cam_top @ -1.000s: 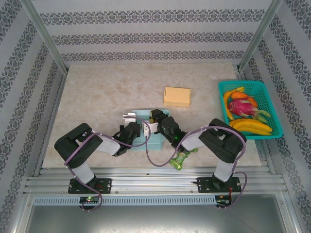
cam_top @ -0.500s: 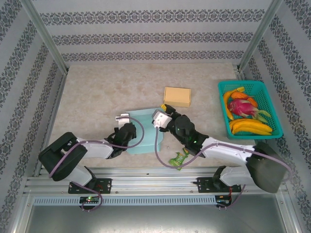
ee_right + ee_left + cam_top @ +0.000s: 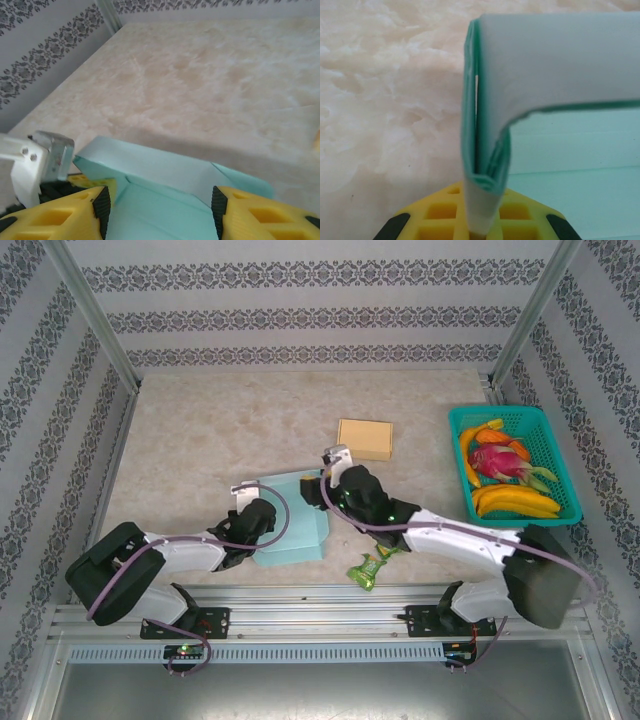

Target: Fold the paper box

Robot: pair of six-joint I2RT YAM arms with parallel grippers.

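Pinching box [image 3: 560,60] wall tight in left claw [image 3: 480,222], probably anchoring the fold. Hovering right claw [image 3: 160,202] spread wide, gripping nothing, box just ahead between its fingers [image 3: 60,220], likely readying a press.

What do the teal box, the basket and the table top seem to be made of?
The paper box looks like thin matte card or paper, teal on one face and paler on the other; it bends in a soft curve and its folded edge shows thin layers. The basket is probably moulded plastic, with an even teal mesh. The table has a beige marble look, perhaps a printed laminate; I cannot tell.
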